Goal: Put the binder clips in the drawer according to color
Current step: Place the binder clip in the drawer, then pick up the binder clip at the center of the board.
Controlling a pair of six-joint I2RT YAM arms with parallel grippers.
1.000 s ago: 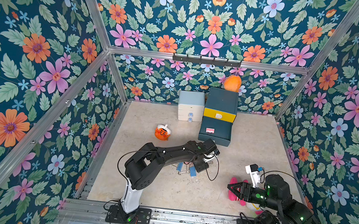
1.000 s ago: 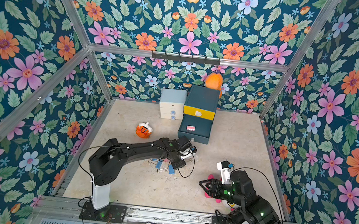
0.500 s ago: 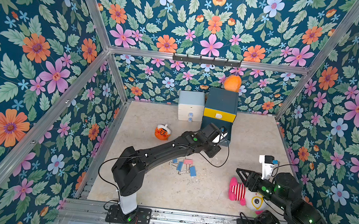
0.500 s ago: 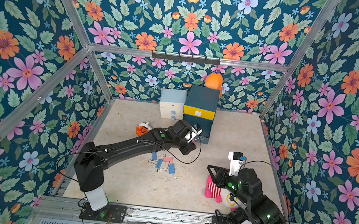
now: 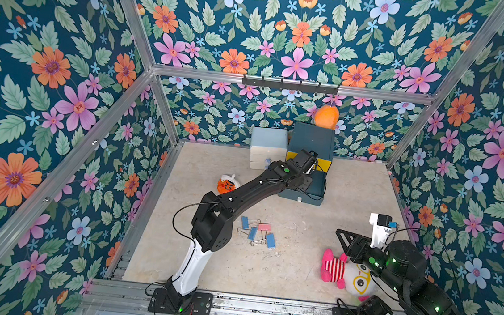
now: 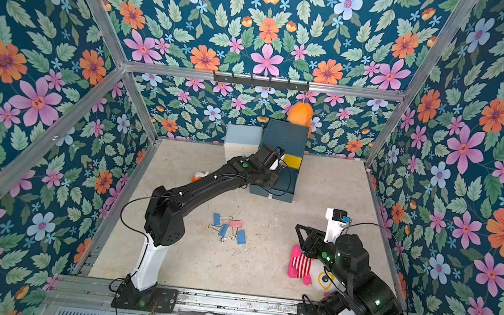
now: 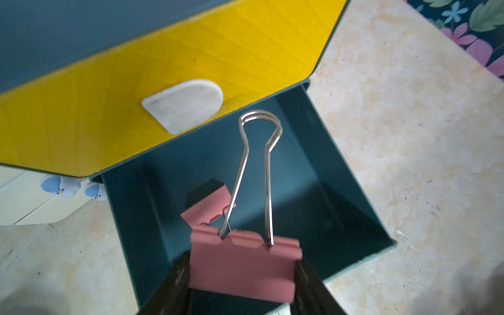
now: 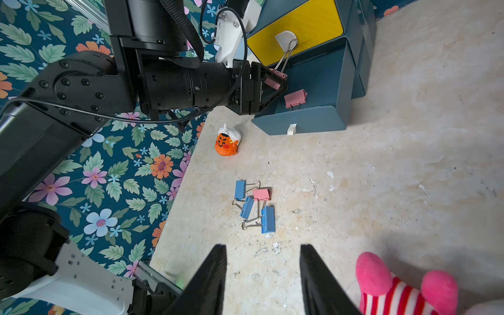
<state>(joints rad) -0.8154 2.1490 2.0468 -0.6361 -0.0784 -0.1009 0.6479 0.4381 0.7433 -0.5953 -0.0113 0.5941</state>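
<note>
My left gripper (image 7: pixel 241 275) is shut on a pink binder clip (image 7: pixel 242 259), its wire handles pointing forward. It hangs over the drawer (image 7: pixel 341 196), a dark one pulled out below the yellow front (image 7: pixel 163 81) of the blue-grey cabinet (image 5: pixel 311 139). Another pink clip (image 7: pixel 207 207) lies inside. On the floor lie three blue clips (image 8: pixel 267 219) and one pink clip (image 8: pixel 261 194) in a small heap (image 5: pixel 256 231). My right gripper (image 8: pixel 263 272) hovers open and empty above the floor, right of the heap.
A white and pale-blue drawer unit (image 5: pixel 268 147) stands left of the cabinet. A small orange toy (image 5: pixel 226 184) lies near the left arm. A pink striped plush (image 5: pixel 341 268) lies under the right arm. An orange plush (image 5: pixel 326 116) hangs behind the cabinet.
My left arm has stretched from the clip heap to the cabinet, carrying the pink clip over the pulled-out drawer. The right gripper has drawn back from over the plush.
</note>
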